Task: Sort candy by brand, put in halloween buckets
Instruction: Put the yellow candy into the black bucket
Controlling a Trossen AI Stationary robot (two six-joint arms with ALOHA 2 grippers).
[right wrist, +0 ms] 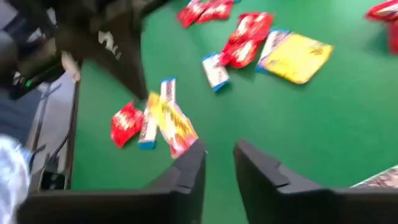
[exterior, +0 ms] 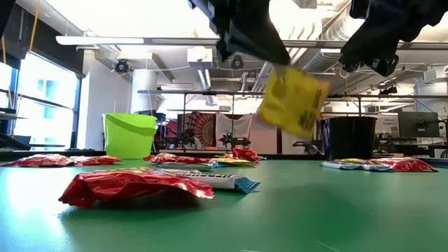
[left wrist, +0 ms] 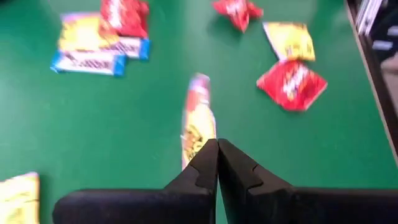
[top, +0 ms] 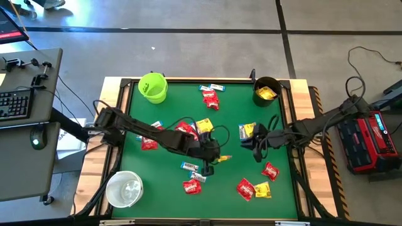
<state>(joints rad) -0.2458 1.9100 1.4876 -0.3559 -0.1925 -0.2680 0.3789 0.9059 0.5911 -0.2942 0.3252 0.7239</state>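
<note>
My left gripper [top: 212,159] hangs over the middle of the green table, shut on a yellow packet [exterior: 294,101]. My right gripper [right wrist: 219,150] stands open and holds nothing, right of centre [top: 256,149], with the held packet [right wrist: 171,121] ahead of it. The lime green bucket [top: 152,86] is at the far left. At the far right, the black bucket [top: 267,91] has yellow candy inside. The white bucket [top: 124,188] is at the near left. Red packets [top: 245,188], yellow packets [top: 204,125] and white-and-blue bars [top: 190,167] lie flat on the mat. My left gripper pinches the yellow packet by its upper end [left wrist: 200,144] between the two shut fingers, slanting down from the table's left. The packet [left wrist: 198,118] shows edge-on beyond the fingertips. It hangs tilted below the fingers, lifted clear of the table.
Loose candy lies under and around both arms, with a red packet and a bar [exterior: 133,185] closest to the table's near edge. A raised frame [top: 295,188] runs around the mat. A desk with a keyboard [top: 16,103] stands off the left side, a red case [top: 370,141] off the right.
</note>
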